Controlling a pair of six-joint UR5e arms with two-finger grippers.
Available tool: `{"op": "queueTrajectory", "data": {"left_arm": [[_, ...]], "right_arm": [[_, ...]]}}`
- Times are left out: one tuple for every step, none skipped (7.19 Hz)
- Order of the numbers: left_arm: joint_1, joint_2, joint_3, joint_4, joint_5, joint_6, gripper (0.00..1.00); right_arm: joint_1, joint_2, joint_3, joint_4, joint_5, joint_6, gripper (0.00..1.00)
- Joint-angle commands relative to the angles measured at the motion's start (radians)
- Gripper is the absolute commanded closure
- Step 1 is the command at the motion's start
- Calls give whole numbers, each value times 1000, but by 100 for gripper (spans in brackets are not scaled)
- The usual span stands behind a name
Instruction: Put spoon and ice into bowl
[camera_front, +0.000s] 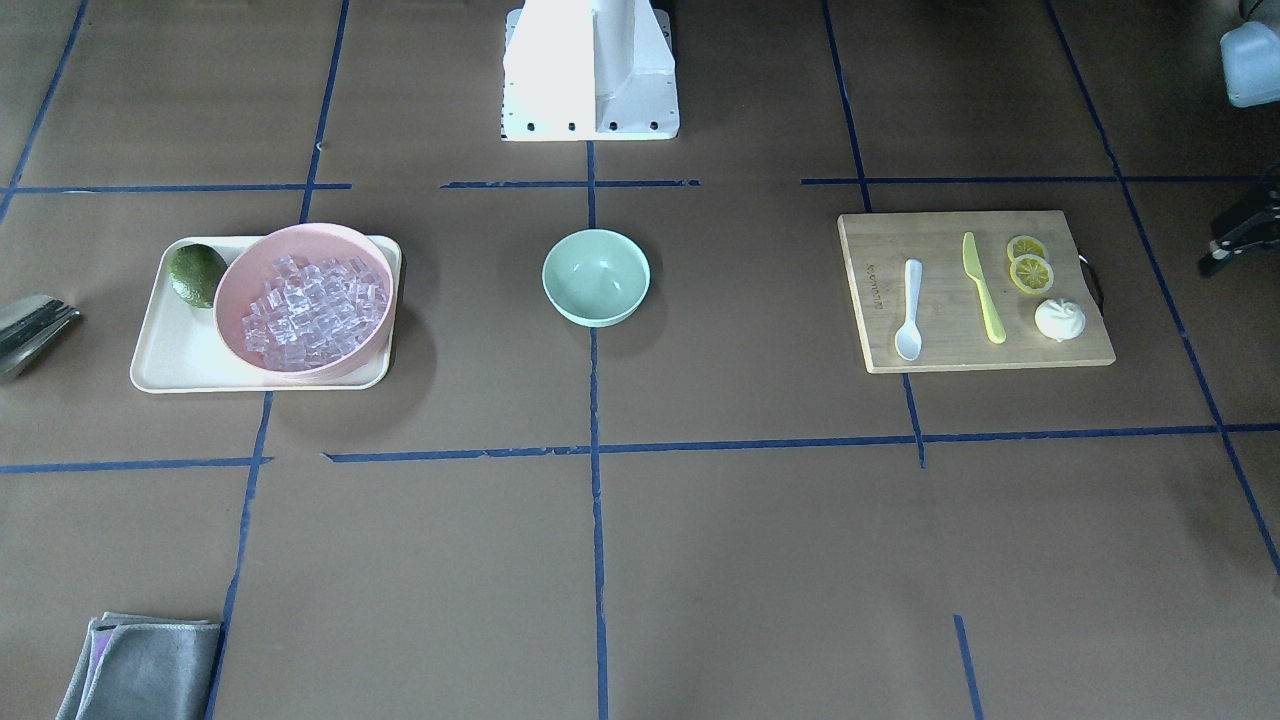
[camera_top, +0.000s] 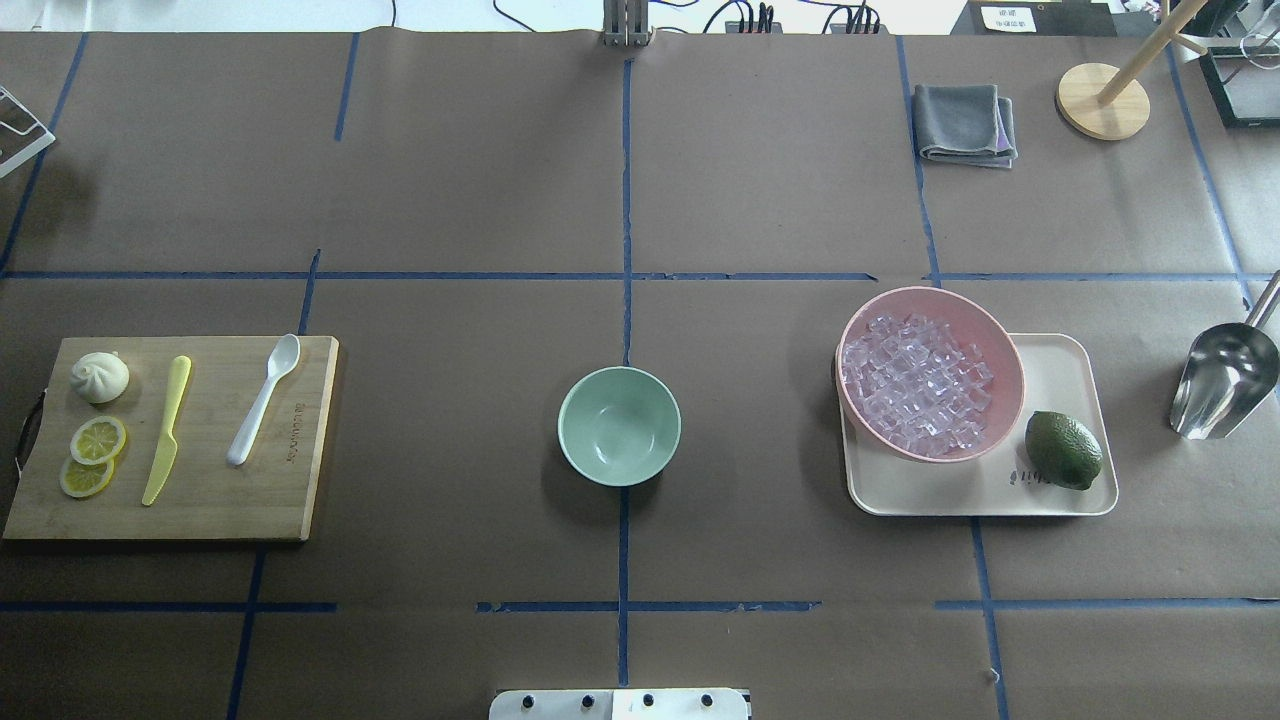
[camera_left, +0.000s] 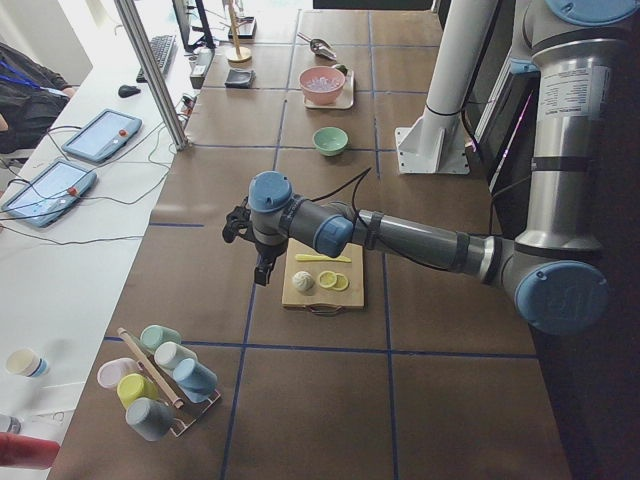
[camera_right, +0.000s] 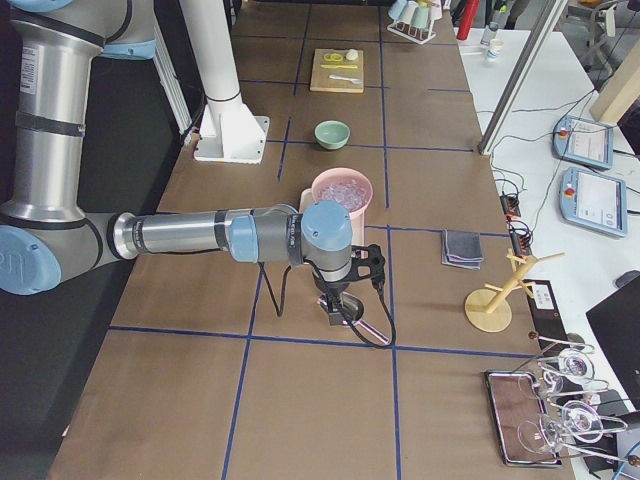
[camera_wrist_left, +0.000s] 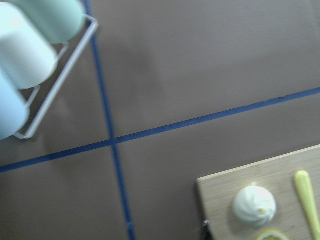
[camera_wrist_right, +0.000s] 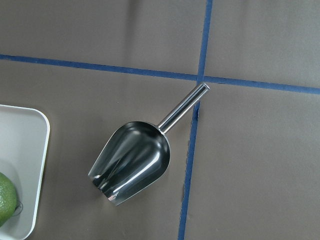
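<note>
Left end effector hovers, spoon lying near it. The right end effector hangs above the scoop. Both are open. Probably the opening step: descend, grasp spoon, carry to bowl.

Robotics laboratory, manipulation test bench. Evidence:
- Long table papered in brown, gridded with blue tape lines.
- White metal pedestal standing on the table.
- Two grey-and-blue jointed arms: left robot arm and right robot arm.
- White side bench, beyond the left gripper on the side away from the pedestal.
- On the bench: two grey control tablets with red buttons, a black keyboard and loose cables.
</note>
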Motion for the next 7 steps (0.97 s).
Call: {"op": "queueTrajectory", "data": {"left_arm": [[162, -98, -24, -38, 10, -263, 0], [208, -115, -60, -39, 33, -397, 0], [304, -114, -72, -41, 144, -456, 0], [428, -114, -66, -44, 305, -488, 0], [515, -114, -51, -57, 437, -483, 0], [546, -112, -34, -80, 435, -478, 0], [554, -112, 1, -112, 405, -478, 0]], "right_arm": [[0, 0, 1, 0, 0, 0, 0], [0, -1, 1, 0, 0, 0, 0], [0, -1, 1, -2, 2, 0, 0], [0, -1, 1, -2, 2, 0, 0], [0, -1, -1, 0, 2, 0, 0], [0, -1, -1, 0, 2, 0, 0], [0, -1, -1, 0, 2, 0, 0]]}}
